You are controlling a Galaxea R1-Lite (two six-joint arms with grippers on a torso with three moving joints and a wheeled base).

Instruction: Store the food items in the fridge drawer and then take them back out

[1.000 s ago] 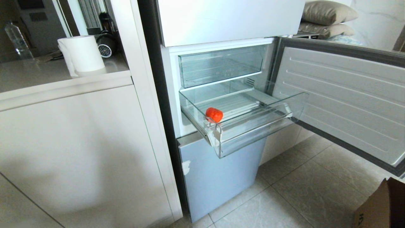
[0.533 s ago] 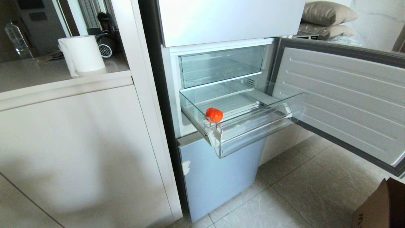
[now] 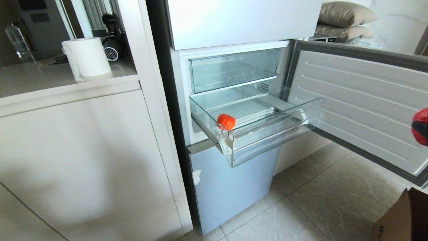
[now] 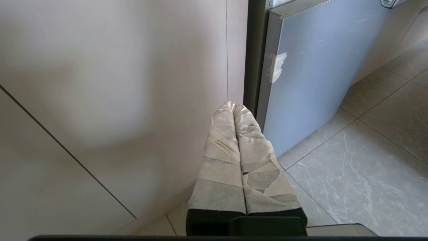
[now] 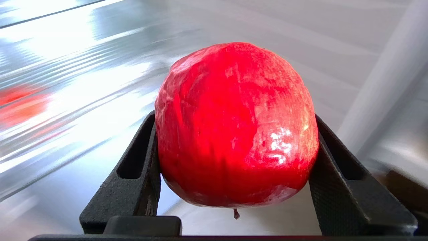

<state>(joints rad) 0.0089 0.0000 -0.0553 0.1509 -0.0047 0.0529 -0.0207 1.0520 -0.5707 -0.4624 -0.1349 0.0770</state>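
The fridge drawer [image 3: 267,147] is pulled out, a clear tray with a thick front lip. One red-orange food item [image 3: 226,121] lies near its front left corner. A second food item [image 5: 234,124], glossy red with a short stem, sits between the black fingers of my right gripper [image 5: 234,117], which is shut on it. In the head view this food item [image 3: 423,115] and the right gripper [image 3: 420,127] only just show at the right edge, in front of the open door. My left gripper [image 4: 234,106] is shut and empty, low beside the cabinet.
The fridge door [image 3: 361,100] stands open to the right of the drawer. A clear bin [image 3: 234,68] sits above the drawer and a pale blue door panel [image 3: 230,187] below it. A white cabinet [image 3: 83,150] is on the left, a cardboard box [image 3: 404,217] at the lower right.
My right gripper, holding the red food item, has come into the head view at the right edge. The drawer and the item in it have not moved.
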